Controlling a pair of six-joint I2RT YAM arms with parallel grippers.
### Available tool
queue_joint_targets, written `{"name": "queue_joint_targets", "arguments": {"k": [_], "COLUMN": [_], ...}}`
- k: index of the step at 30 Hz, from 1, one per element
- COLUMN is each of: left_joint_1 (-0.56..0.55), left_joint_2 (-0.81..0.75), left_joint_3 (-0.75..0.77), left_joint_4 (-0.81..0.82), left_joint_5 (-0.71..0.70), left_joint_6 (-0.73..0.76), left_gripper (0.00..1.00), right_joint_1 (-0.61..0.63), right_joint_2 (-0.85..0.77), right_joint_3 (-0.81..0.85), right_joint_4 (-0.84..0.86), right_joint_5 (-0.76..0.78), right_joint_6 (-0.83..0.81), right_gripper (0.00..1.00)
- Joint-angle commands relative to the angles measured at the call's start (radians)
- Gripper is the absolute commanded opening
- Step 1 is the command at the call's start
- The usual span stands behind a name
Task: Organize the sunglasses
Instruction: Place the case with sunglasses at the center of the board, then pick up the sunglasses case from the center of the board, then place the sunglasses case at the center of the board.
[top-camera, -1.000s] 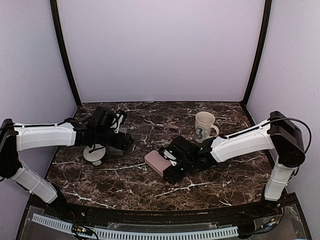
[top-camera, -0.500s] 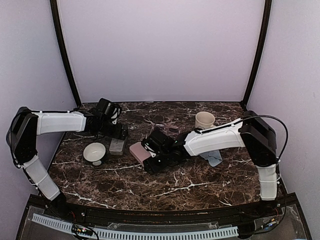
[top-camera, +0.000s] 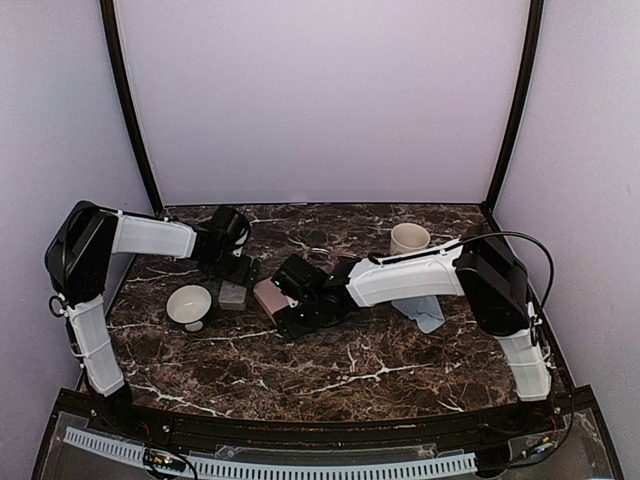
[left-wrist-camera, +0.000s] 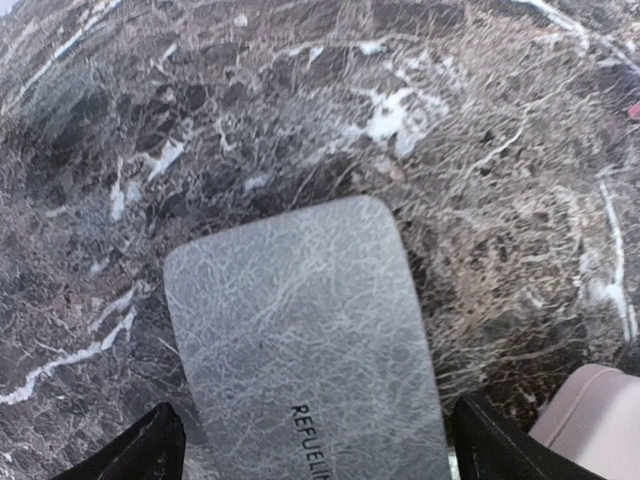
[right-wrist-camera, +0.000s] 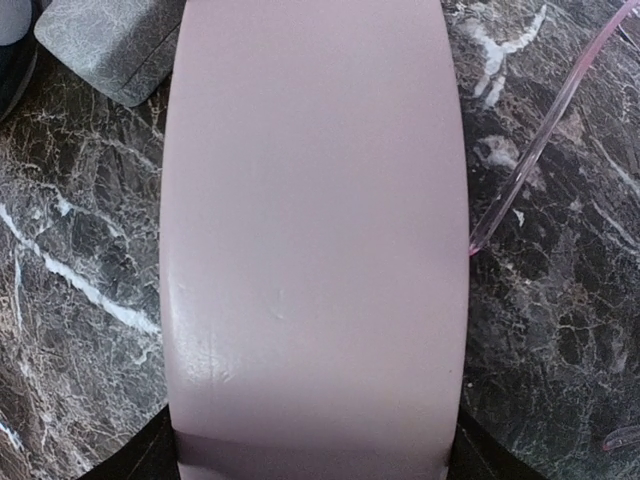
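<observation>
The translucent red-pink plastic sunglasses showed best in the right wrist view. One thin curved temple lay on the dark white-veined marble table, just beside the right long edge of the oblong matte pink case. The rest of the frame was partly out of view.

The right gripper was closed on the pink case, with one finger against each long side and the jaws held fairly wide by the case's breadth.

The oblong textured grey case lay flat on the table just to the left of the pink case. The left gripper stood spread wide, with a fingertip on either side of the grey case's near end. It held nothing.

A white ceramic bowl sat left of the grey case. A cream mug stood behind the right forearm, and a light blue cloth lay on its near side.
</observation>
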Motion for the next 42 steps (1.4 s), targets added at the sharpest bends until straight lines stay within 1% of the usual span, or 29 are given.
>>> {"name": "queue_joint_targets", "arguments": {"k": [1,4,8,11,16,17,19,23,28,31,34,37,39,42], "left_joint_1": [0.013,0.014,0.015,0.014,0.014,0.015,0.015,0.008,-0.039,-0.083,-0.130,-0.212,-0.264,-0.314], "left_joint_2": [0.018,0.019,0.019,0.014,-0.026,-0.046,-0.096,-0.212,-0.330,-0.396,-0.467,-0.516,-0.538,-0.554], "left_joint_3": [0.020,0.017,0.019,0.023,0.034,0.034,0.027,-0.002,-0.049,-0.099,-0.174,-0.248,-0.290,-0.346], "left_joint_4": [-0.039,-0.038,-0.033,-0.030,-0.008,0.000,0.028,0.081,0.088,0.095,0.132,0.192,0.228,0.293], "left_joint_5": [-0.002,0.005,0.013,0.011,0.010,0.013,0.037,0.109,0.225,0.311,0.441,0.547,0.583,0.619], "left_joint_6": [0.001,-0.005,-0.012,-0.013,-0.010,-0.010,-0.010,-0.008,0.003,-0.002,-0.008,-0.016,-0.030,-0.080], "left_gripper": [0.93,0.88,0.79,0.70,0.49,0.49,0.44,0.39,0.37,0.37,0.35,0.32,0.28,0.25], "right_joint_1": [0.006,0.006,0.006,0.006,0.006,0.005,0.003,-0.021,-0.067,-0.089,-0.094,-0.098,-0.107,-0.116], "right_joint_2": [0.005,-0.016,-0.057,-0.109,-0.241,-0.265,-0.321,-0.418,-0.568,-0.673,-0.764,-0.832,-0.874,-0.934], "right_joint_3": [0.038,0.028,-0.001,-0.044,-0.147,-0.170,-0.214,-0.312,-0.502,-0.605,-0.691,-0.758,-0.799,-0.875], "right_joint_4": [-0.010,-0.013,-0.002,0.029,0.099,0.109,0.125,0.138,0.209,0.271,0.319,0.332,0.346,0.420], "right_joint_5": [0.038,0.052,0.044,0.025,0.000,0.001,-0.003,-0.011,-0.036,-0.095,-0.179,-0.234,-0.273,-0.332], "right_joint_6": [0.020,0.019,0.019,0.019,0.019,0.017,0.014,0.017,0.017,-0.002,-0.056,-0.088,-0.092,-0.070], "right_gripper": [0.77,0.82,0.88,0.89,0.90,0.90,0.91,0.91,0.91,0.91,0.92,0.92,0.93,0.94]}}
